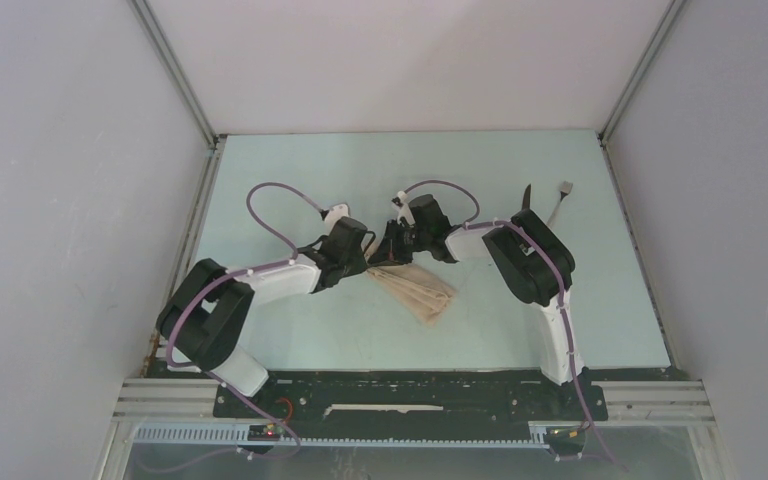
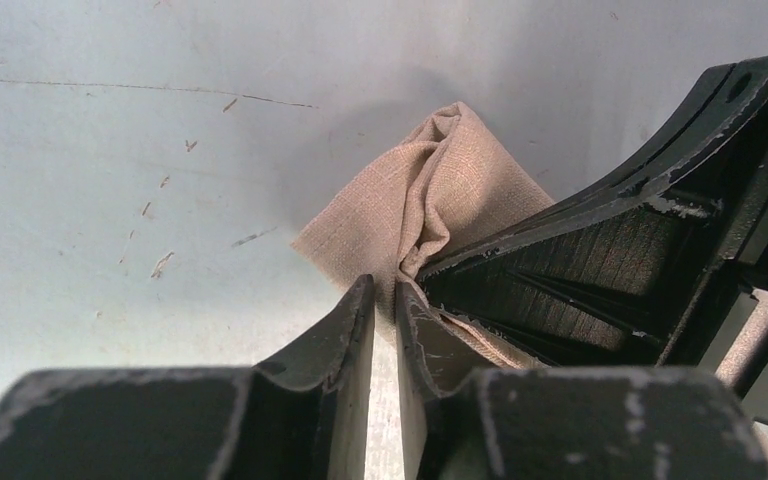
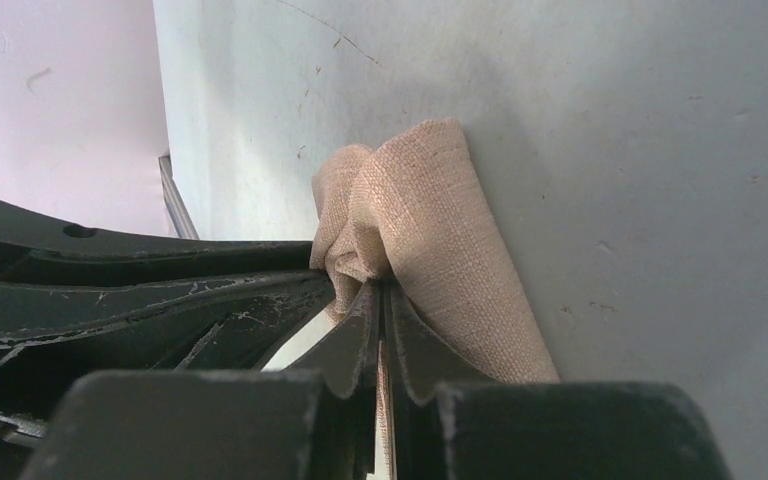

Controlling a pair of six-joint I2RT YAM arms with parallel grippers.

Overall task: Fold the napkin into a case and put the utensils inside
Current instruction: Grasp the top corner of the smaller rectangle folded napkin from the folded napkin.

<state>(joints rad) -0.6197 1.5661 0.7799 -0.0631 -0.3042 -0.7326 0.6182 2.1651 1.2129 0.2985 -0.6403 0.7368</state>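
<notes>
Pinching napkin [image 1: 422, 292], both end effectors [image 2: 385, 297] [image 3: 382, 302]

Nothing legible anywhere: no lettering, labels, brands, numbers or signs to be read in any view.

Pale table [image 1: 480, 170]; walls [image 1: 60, 200] prob. white.

We see both arms bent inward, wrists close together. The left arm [image 1: 285, 280] has its jaws pinched nearly closed on the napkin [image 2: 450, 190]. The right arm [image 1: 525, 260] grips the same napkin likewise, its jaws seemingly touching the left's.
</notes>
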